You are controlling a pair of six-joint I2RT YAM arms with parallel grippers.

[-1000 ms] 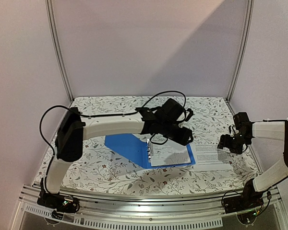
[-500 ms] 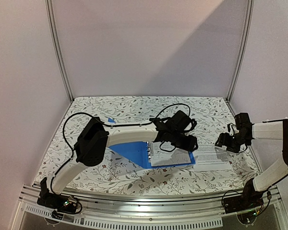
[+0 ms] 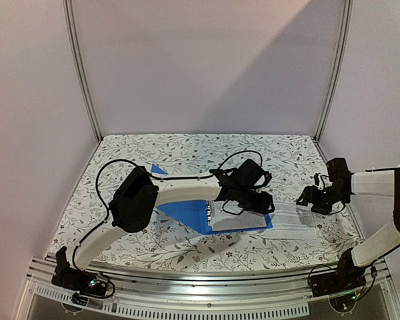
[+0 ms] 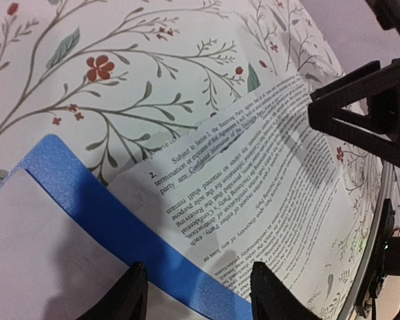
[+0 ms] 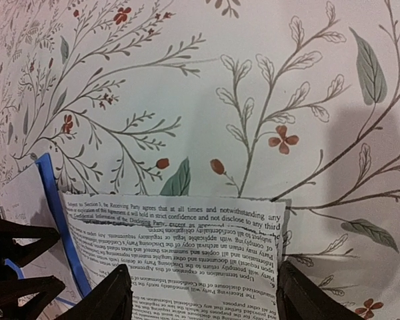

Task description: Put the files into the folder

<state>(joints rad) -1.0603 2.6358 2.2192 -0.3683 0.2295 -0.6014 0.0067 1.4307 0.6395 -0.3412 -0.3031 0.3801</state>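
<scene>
Top external: the folder lies open on the floral desk, with a white sheet on its right half. A printed sheet lies flat on the desk just right of the folder, its left edge meeting the blue border; I cannot tell which overlaps.

Left wrist: my left jaws stand partly open and grip nothing. The fingertips hang over the folder's blue border, with the printed sheet just beyond.

Right wrist: my right jaws stand partly open and hold nothing. The fingertips straddle the printed sheet from above; contact cannot be told. The two sets of jaws face each other across that sheet.
</scene>
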